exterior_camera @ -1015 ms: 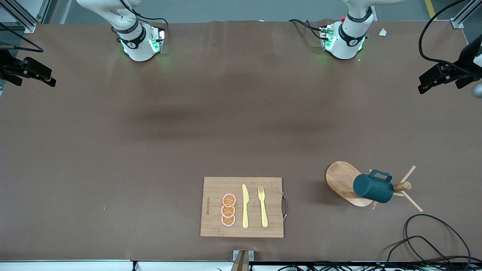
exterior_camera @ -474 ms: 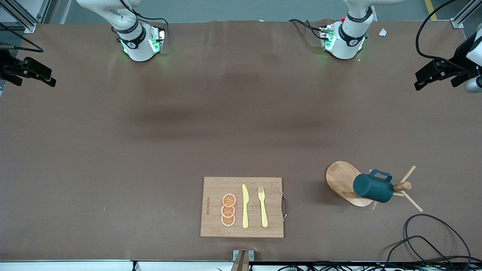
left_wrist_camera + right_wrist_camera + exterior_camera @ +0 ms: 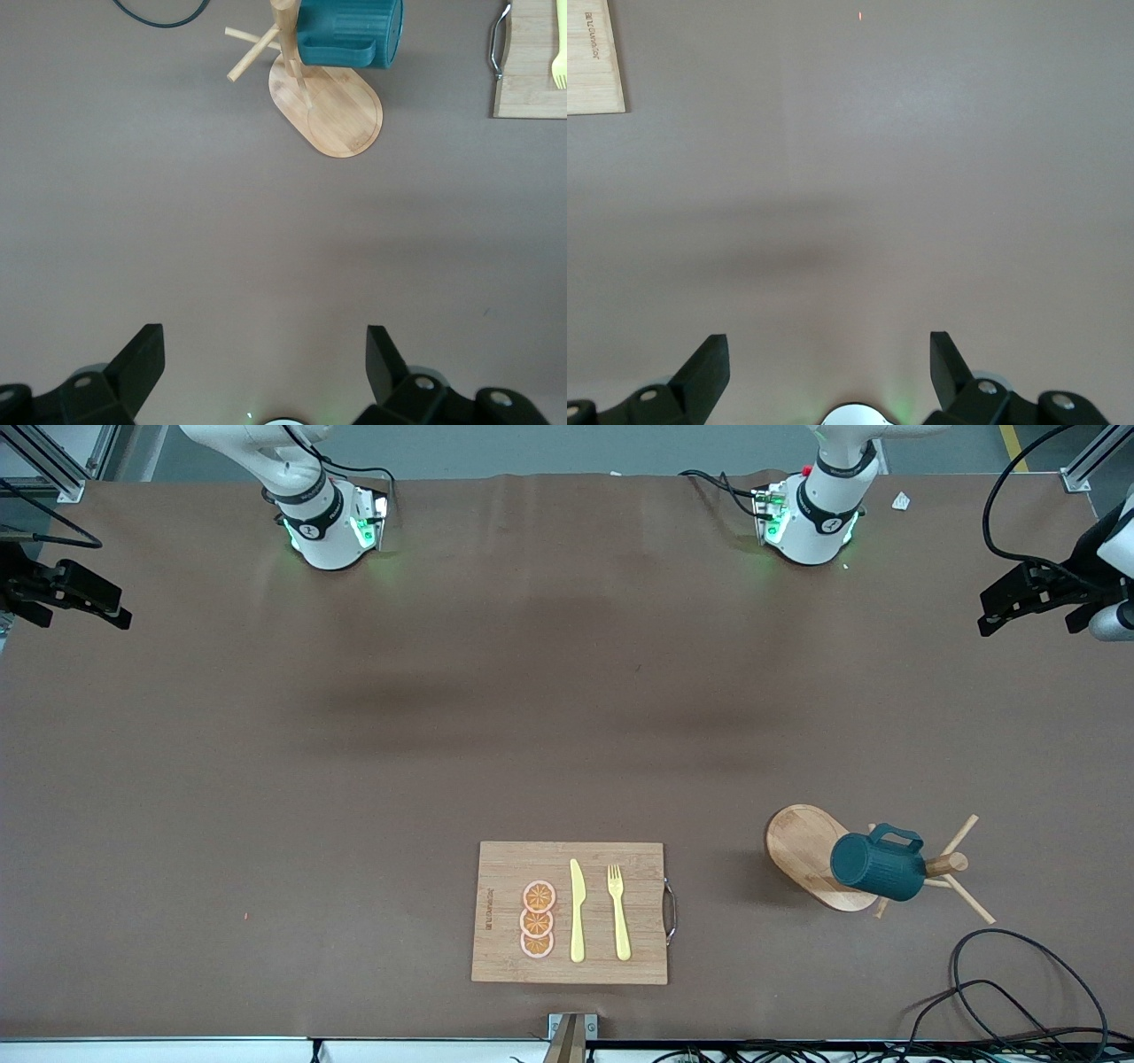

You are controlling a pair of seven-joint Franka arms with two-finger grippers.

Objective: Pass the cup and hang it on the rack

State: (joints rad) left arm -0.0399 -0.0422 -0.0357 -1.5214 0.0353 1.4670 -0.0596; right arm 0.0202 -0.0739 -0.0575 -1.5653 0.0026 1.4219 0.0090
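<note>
The dark teal cup point(image 3: 877, 868) hangs by its handle on a peg of the light wooden rack point(image 3: 797, 846), near the front camera toward the left arm's end of the table. The left wrist view shows the cup point(image 3: 347, 31) on the rack point(image 3: 337, 111) too. My left gripper point(image 3: 997, 611) is open and empty, up over the table's edge at the left arm's end; the left wrist view shows it point(image 3: 266, 341) well away from the rack. My right gripper point(image 3: 111, 607) is open and empty over the table's edge at the right arm's end, above bare table in the right wrist view point(image 3: 828, 350).
A bamboo cutting board point(image 3: 505, 868) lies near the front edge with three orange slices point(image 3: 538, 919), a yellow knife point(image 3: 577, 911) and a yellow fork point(image 3: 618, 912). A black cable point(image 3: 1019, 992) loops on the table nearer the camera than the rack.
My left gripper has shifted slightly, toward the robots' bases. The cup, the rack and the right arm have not moved.
</note>
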